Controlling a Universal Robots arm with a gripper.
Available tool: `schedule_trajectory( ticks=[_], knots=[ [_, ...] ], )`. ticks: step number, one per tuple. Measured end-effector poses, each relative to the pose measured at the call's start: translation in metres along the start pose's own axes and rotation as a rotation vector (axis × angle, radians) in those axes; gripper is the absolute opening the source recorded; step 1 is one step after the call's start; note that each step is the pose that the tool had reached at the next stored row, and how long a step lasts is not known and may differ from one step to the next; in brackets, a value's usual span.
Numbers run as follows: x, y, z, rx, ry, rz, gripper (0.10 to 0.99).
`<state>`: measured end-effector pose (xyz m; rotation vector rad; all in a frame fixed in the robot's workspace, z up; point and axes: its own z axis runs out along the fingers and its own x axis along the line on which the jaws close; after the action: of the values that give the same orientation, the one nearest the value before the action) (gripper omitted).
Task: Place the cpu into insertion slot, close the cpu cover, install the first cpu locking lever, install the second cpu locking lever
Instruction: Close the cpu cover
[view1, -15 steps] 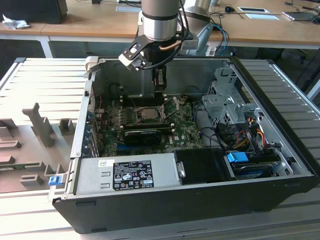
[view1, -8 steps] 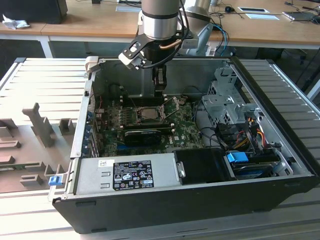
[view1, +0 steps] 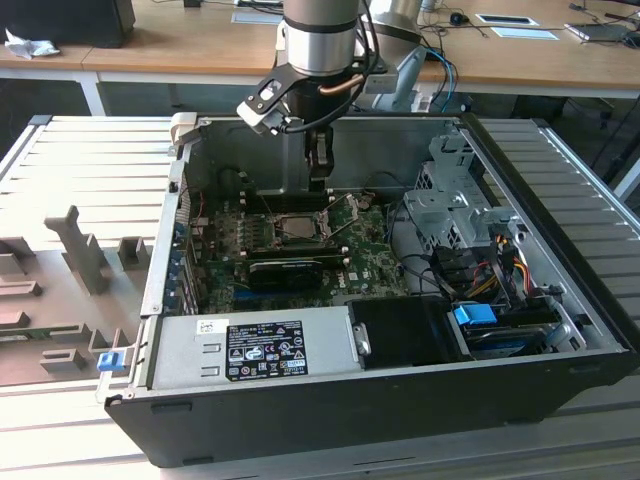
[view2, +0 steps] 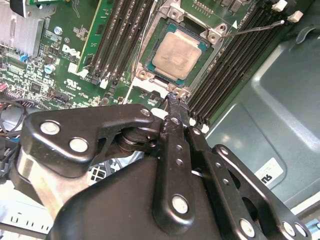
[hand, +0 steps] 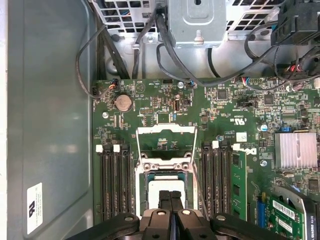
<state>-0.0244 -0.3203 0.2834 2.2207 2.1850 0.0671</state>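
Note:
The cpu, a silver-grey square chip, lies flat in the insertion slot on the green motherboard. In the first wrist view the cpu is partly hidden behind my fingers. The cpu cover, a thin silver frame with a square window, stands swung open on the socket's right side. A thin wire locking lever sticks up away from the socket. My gripper hovers just over the socket's edge, fingers shut together with nothing between them. In the exterior view my gripper hangs above the socket.
Black memory slots flank the socket on both sides. A long black card lies in front of it. A power supply, a drive cage with cables and a finned heat sink fill the case. The case wall is close.

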Motion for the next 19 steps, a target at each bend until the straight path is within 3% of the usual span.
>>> schedule_trajectory(
  ticks=[19],
  knots=[
    [0.0001, 0.0053, -0.0001, 0.000, -0.0003, 0.000, 0.106]
  ],
)
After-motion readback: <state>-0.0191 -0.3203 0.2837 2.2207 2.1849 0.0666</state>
